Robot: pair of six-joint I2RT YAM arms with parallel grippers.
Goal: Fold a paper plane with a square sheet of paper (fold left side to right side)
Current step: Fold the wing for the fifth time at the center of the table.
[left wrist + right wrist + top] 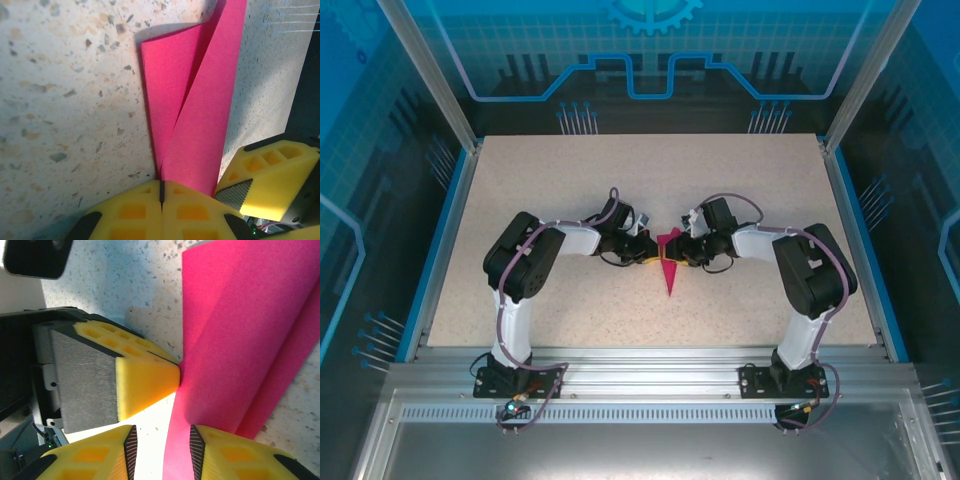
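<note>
Both arms same build. Left arm (525,262) and right arm (812,272): black joint housings, white links, black base plates (505,378). Mauve cable (503,325) routed externally along each, in loose loops. Left gripper (161,189) and right gripper (161,442): yellow fingers (131,212) with square pocket cutouts, dark ribbed pads (131,446).

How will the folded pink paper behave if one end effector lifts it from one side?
Probably floppy: the paper is thin, and one flap curls up off the table. It is likely very light, so a push may slide it rather than bend it. The creases may spring open when released.
</note>
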